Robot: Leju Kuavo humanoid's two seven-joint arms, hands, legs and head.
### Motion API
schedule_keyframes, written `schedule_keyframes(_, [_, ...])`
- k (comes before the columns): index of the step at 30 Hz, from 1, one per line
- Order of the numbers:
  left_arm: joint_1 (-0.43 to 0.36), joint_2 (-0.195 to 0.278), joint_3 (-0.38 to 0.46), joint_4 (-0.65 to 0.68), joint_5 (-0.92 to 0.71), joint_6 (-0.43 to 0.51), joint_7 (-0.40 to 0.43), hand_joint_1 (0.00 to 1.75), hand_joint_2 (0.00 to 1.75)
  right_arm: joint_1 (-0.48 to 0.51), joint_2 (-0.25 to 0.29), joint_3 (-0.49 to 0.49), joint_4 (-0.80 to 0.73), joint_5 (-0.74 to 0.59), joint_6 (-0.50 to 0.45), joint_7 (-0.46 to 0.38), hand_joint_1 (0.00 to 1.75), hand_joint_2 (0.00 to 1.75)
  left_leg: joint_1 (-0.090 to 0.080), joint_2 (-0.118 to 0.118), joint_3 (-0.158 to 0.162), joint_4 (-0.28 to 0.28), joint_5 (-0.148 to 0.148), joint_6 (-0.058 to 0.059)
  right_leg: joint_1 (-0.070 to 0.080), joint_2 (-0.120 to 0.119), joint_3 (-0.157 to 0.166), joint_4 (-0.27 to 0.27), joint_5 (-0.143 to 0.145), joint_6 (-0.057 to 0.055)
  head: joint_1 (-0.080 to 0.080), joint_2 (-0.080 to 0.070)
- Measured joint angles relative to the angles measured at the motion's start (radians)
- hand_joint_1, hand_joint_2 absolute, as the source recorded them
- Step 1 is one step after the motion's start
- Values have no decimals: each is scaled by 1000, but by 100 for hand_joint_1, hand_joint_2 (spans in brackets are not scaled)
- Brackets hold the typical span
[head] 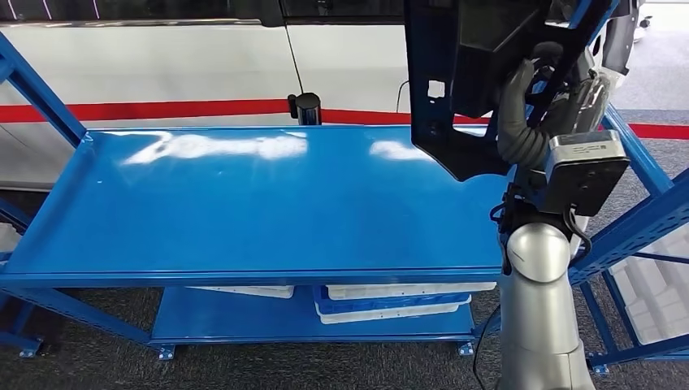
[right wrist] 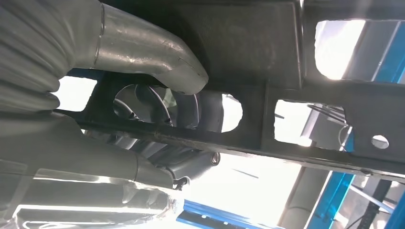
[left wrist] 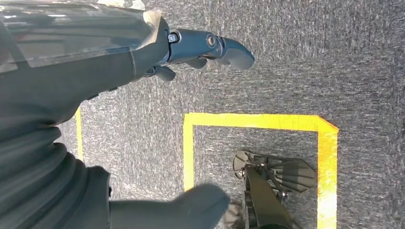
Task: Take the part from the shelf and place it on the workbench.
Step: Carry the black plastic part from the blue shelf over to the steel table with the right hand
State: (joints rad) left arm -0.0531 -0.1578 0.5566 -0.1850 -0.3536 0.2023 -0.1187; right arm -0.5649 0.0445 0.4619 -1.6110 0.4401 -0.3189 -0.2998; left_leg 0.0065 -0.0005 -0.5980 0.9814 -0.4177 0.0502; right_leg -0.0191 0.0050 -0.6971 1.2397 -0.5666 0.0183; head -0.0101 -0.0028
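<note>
Much of the black metal part (head: 455, 89) is running out past the top edge of the head view, so its full outline is staying hard to make out. It is hanging in the upper right of that frame, above the far right end of the blue workbench top (head: 244, 203). The right hand (head: 540, 89) is gripping it: in the right wrist view the grey thumb (right wrist: 157, 57) is pressing on the part's face while darker fingers (right wrist: 191, 109) are showing through its cut-out. The left hand (left wrist: 143, 52) is hanging over grey carpet with yellow tape (left wrist: 258, 121), fingers loosely apart, holding nothing.
</note>
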Motion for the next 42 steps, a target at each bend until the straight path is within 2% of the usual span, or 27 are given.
schedule_keyframes(1, [0,-1,0,0,-3,2,1,0,175,6,-1,-2,0,-2,1,0,175,175,1,0,-1,0,1,-1,-3,0,-12,36,-10,5,0,0])
schedule_keyframes(2, [0,-2,0,0,-5,4,3,0,175,10,-2,-3,0,-3,2,-1,175,175,2,0,-2,1,2,-3,-6,0,-6,36,-5,14,0,0])
schedule_keyframes(3, [1,-3,0,0,-6,5,6,0,175,14,-2,-4,0,-3,2,-1,175,175,4,-1,-3,2,3,-6,-11,-1,19,-2,12,25,0,0])
schedule_keyframes(4, [0,-4,0,0,-7,6,8,0,175,15,-3,-4,0,-3,2,-1,175,175,6,-1,-5,5,3,-11,-17,-3,61,-73,36,38,0,0])
schedule_keyframes(6, [0,-5,0,0,-9,10,13,0,175,17,-2,-4,-3,-3,2,-2,175,175,6,-4,-14,17,1,-25,-19,0,130,-185,69,49,0,0])
schedule_keyframes(7, [0,-4,0,0,-11,12,15,0,175,18,-3,-5,-5,-2,1,-2,175,175,4,-6,-18,24,1,-32,-18,4,145,-211,74,47,0,0])
schedule_keyframes(10, [2,-5,0,0,-13,18,18,0,175,26,-3,-10,-11,-2,1,-2,175,175,7,-10,-28,35,3,-48,-17,10,135,-210,76,25,-4,0])
schedule_keyframes(11, [2,-5,0,0,-13,19,18,0,175,28,-3,-12,-13,-2,1,-2,175,175,10,-8,-35,47,-12,-52,-18,10,131,-210,81,17,-6,0])
schedule_keyframes(13, [2,-5,0,0,-14,20,18,0,175,31,-3,-13,-17,-1,1,-2,175,175,14,-5,-65,129,-84,-59,-18,8,119,-210,93,-2,-7,0])
schedule_keyframes(15, [2,-5,0,0,-18,25,19,0,175,37,-3,-14,-19,0,1,-2,175,175,14,-3,-106,261,-168,-63,-10,6,104,-210,103,-16,-8,0])
schedule_keyframes(16, [2,-5,0,0,-21,30,21,0,175,41,-2,-14,-21,0,1,-1,175,175,13,-3,-116,307,-187,-63,-6,5,96,-210,108,-20,-8,0])
schedule_keyframes(17, [2,-5,0,0,-24,34,23,0,175,45,-2,-14,-23,0,1,-1,175,175,13,-3,-109,320,-187,-59,-2,5,90,-210,113,-22,-8,0])
schedule_keyframes(18, [2,-5,0,0,-25,38,25,0,175,49,-2,-14,-27,1,1,-1,175,175,11,-3,-81,292,-170,-52,3,5,85,-210,118,-23,-8,0])
schedule_keyframes(21, [0,-4,0,0,-26,42,25,0,175,51,1,-14,-45,2,-2,0,175,175,-3,-2,56,93,-115,-17,10,4,75,-210,132,-19,-7,0])
schedule_keyframes(23, [-2,-2,-1,-1,-26,45,23,0,175,51,2,-15,-51,2,-5,0,175,175,-14,-1,93,31,-109,-7,7,0,73,-212,142,-9,-7,0])
schedule_keyframes(26, [-1,-3,0,-1,-28,54,20,0,175,52,2,-17,-52,0,-6,-2,175,175,-17,2,90,5,-79,2,5,-3,64,-211,145,10,-7,0])
schedule_keyframes(28, [-2,-4,0,-1,-30,59,20,0,175,52,1,-18,-51,-1,-7,-4,175,175,-11,8,79,-14,-51,9,7,-4,37,-155,94,5,-5,0])
schedule_keyframes(30, [-3,-5,0,-1,-31,61,20,0,175,55,1,-18,-48,-1,-8,-4,175,175,-12,10,56,-14,-34,9,3,-4,0,-34,18,1,-3,0])
schedule_keyframes(31, [-2,-5,0,-1,-31,61,19,0,175,58,1,-18,-46,-1,-8,-4,175,175,-11,10,43,-13,-26,7,0,-4,-11,21,-3,5,-2,0])
schedule_keyframes(32, [-2,-6,0,-1,-32,61,18,0,175,60,0,-18,-44,-1,-8,-4,175,175,-10,11,31,-10,-19,4,-3,-4,-9,50,-5,15,-1,0])
schedule_keyframes(33, [-2,-7,0,-1,-32,61,17,0,175,62,0,-18,-41,-1,-8,-4,175,175,-8,12,19,-7,-12,1,-7,-5,10,43,9,28,-1,0])
schedule_keyframes(34, [-2,-7,0,-1,-32,61,15,0,175,62,0,-18,-40,-1,-8,-5,175,175,-5,12,7,0,-7,-4,-11,-5,48,-2,32,42,-1,0])
schedule_keyframes(36, [-3,-7,0,-1,-32,61,10,0,175,61,1,-18,-38,0,-9,-6,175,175,-3,12,-18,20,-1,-14,-14,-4,139,-136,50,58,0,0])
schedule_keyframes(37, [-3,-7,0,-1,-32,60,8,0,175,61,1,-18,-37,1,-10,-6,175,175,-5,11,-29,30,3,-20,-13,-3,169,-187,47,58,0,0])
schedule_keyframes(38, [-3,-7,0,-1,-32,60,5,0,175,61,2,-18,-37,4,-10,-7,175,175,-8,11,-37,38,7,-25,-10,-2,181,-212,38,54,0,0])
schedule_keyframes(40, [-2,-7,0,-1,-32,59,1,0,175,61,3,-18,-35,9,-10,-8,175,175,-9,9,-46,43,16,-34,-11,-1,174,-214,39,43,0,0])
schedule_keyframes(42, [0,-6,0,-1,-32,59,0,0,175,58,4,-18,-34,13,-10,-8,175,175,-4,8,-61,68,-13,-43,-17,-2,162,-212,52,22,-1,0])
